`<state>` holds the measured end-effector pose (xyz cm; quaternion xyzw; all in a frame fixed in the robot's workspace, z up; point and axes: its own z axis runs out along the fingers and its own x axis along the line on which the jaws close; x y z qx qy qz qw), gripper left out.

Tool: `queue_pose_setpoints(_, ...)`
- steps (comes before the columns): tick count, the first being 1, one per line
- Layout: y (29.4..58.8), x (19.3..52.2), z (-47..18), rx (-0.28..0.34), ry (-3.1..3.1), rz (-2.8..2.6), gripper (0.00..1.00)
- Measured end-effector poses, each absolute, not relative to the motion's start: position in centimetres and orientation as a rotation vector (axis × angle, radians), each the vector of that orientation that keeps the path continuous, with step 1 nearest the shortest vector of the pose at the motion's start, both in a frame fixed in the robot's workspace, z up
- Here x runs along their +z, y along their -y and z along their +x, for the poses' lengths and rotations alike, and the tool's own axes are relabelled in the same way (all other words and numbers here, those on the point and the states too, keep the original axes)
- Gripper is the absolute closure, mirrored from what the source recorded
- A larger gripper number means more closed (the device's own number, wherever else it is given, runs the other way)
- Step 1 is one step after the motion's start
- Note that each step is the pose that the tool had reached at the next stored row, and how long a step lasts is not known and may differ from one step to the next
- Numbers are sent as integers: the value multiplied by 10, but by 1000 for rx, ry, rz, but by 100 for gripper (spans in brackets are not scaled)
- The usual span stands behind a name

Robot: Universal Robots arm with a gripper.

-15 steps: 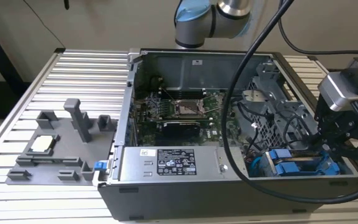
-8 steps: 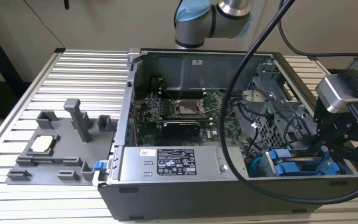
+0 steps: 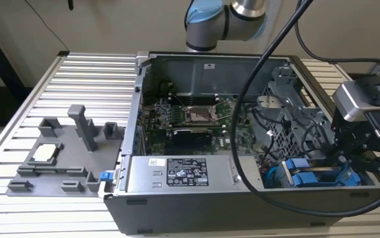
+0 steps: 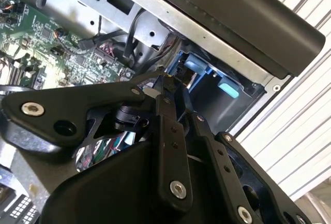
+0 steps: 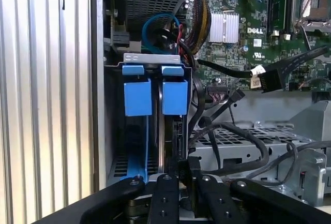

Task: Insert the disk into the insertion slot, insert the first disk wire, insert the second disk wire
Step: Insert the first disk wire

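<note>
1. Disk stands edge-on inside the insertion slot, centre-left of the first wrist view. Its blue tab is level with the neighbouring blue carrier, so that step looks done.
2. Gripper hangs just over the disk's edge, at the bottom of that frame. It appears clenched on a black plug.
3. My guess is that the first wire is in hand but not seated. A loose connector at the right looks untouched.
</note>
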<state>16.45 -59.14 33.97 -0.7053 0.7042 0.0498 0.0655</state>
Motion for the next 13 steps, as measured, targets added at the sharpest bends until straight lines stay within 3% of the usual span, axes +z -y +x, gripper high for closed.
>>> queue_pose_setpoints(13,589,339,164,149,-2143,-2107,81)
